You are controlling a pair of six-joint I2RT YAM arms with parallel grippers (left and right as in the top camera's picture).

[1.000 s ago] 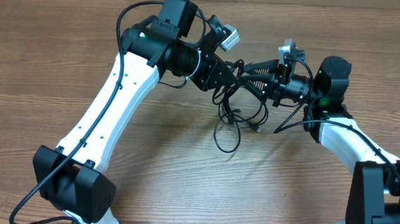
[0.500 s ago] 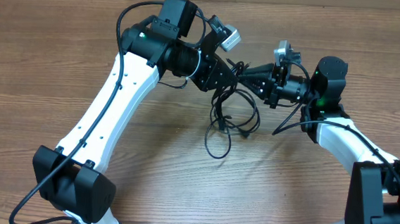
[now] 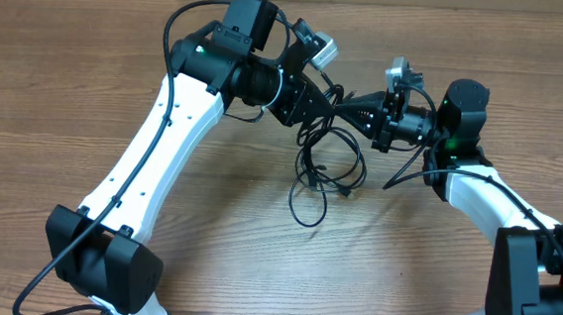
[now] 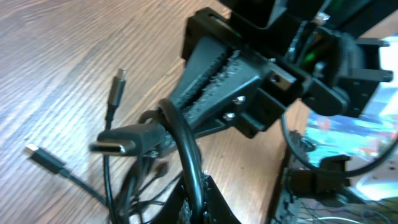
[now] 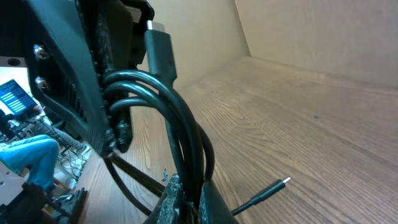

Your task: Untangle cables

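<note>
Pinched fully closed on the cables (image 3: 326, 171), both: left gripper (image 3: 327, 103) reaching in from 10 o'clock, right gripper (image 3: 349, 110) from 3 o'clock, tips nearly meeting. Below that shared pinch, loose loops hanging toward 6 o'clock, plugs dangling (strands seemingly hooked over the opposite fingers in each wrist view). Equally near for either arm. Probably best drawn apart along the 9-to-3 line. Underneath, wooden table (image 3: 433, 267), with room toward 9 and 3.

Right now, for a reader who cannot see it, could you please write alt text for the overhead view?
Two white-and-black robot arms meet over a wooden table, the left fingers and the right fingers both shut on one tangle of thin black cables. Loose loops trail from the grip toward the arms' bases.
</note>
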